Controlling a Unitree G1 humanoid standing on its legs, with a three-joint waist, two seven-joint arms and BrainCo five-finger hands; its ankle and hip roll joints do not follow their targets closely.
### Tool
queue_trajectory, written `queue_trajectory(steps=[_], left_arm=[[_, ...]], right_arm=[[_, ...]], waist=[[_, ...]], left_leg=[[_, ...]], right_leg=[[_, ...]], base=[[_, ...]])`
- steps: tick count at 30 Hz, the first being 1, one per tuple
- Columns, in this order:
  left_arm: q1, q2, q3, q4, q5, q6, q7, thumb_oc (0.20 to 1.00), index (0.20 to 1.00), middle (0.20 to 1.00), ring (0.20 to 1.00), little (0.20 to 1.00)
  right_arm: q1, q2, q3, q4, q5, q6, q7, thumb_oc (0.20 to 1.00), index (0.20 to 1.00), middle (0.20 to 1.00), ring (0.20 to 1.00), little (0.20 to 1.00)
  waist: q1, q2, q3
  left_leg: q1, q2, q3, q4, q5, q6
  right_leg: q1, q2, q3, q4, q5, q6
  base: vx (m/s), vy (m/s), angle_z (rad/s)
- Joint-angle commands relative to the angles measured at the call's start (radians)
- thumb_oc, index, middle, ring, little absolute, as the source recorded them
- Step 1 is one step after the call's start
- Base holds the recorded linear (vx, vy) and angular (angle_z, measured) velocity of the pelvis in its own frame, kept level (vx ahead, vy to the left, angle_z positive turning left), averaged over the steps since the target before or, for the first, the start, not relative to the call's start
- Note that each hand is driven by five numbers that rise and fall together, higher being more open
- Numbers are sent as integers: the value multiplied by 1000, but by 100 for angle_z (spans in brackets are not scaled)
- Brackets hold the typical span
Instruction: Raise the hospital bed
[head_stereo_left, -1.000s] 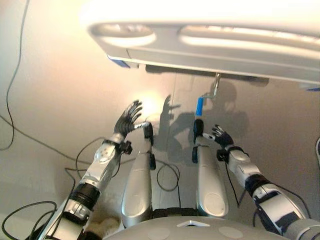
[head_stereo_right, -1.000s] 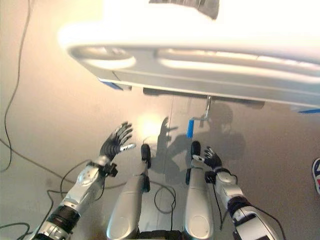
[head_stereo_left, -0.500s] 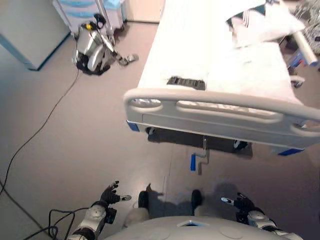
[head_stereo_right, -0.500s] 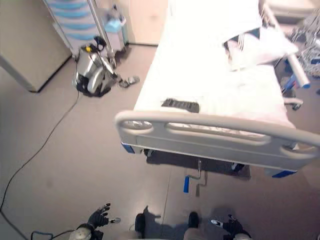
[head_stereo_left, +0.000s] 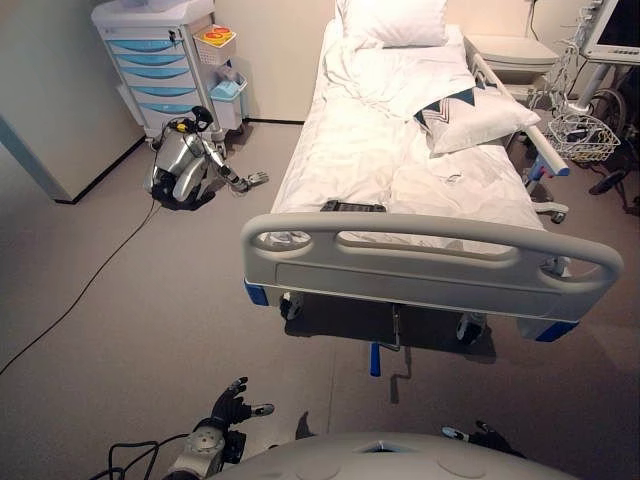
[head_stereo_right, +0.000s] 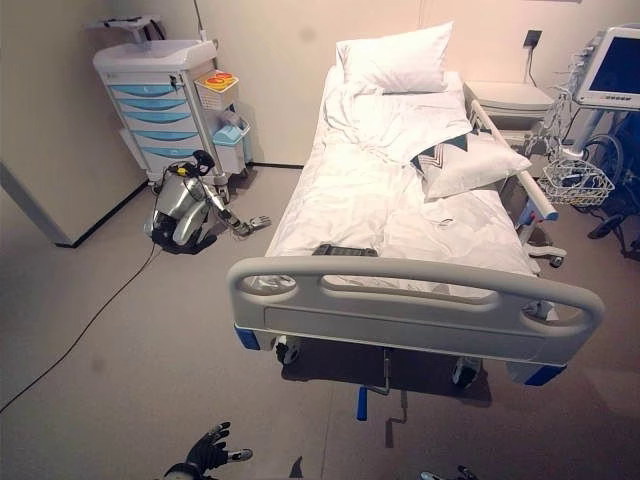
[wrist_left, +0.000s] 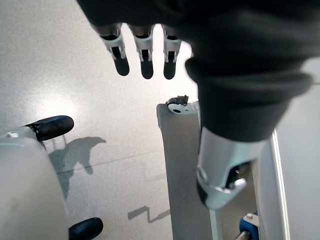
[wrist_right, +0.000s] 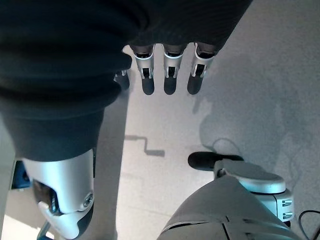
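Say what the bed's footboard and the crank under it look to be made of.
Footboard: likely moulded plastic, pale grey, smooth with a soft sheen, rounded cut-out grips. Crank: apparently metal, a thin silvery rod, ending in a blue handle that looks like plastic or rubber.

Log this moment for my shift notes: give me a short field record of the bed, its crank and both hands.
bed: hospital bed, white bedding, pillows near the head end, footboard toward the robot
crank: blue-handled crank hanging below the footboard, untouched
on mattress: dark flat object near the foot end
left hand: left hand low over the floor, fingers straight, holding nothing
right hand: right hand fingers straight, holding nothing
nearby: drawer cart by the wall
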Motion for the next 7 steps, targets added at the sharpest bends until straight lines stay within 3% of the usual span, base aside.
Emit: queue_trajectory(steps=[1,7], left_arm=[[-74,0,55,33,-17,-17,23,1000,1000,1000,1000,1000],[-70,-7,61,53,-36,-21,28,1000,1000,1000,1000,1000]], right_arm=[[-94,26,-49,18,68,-34,-37,1000,1000,1000,1000,1000],[-111,30,-64,43,93,-39,-54,1000,1000,1000,1000,1000]], waist=[[2,-33,36],[4,-33,27]], left_leg=[[64,-69,38,25,-64,51],[72,-65,41,20,-67,51]], right_leg=[[16,-21,-12,56,-25,71],[24,-20,-10,49,-25,70]], base=[[0,0,0],[0,0,0]])
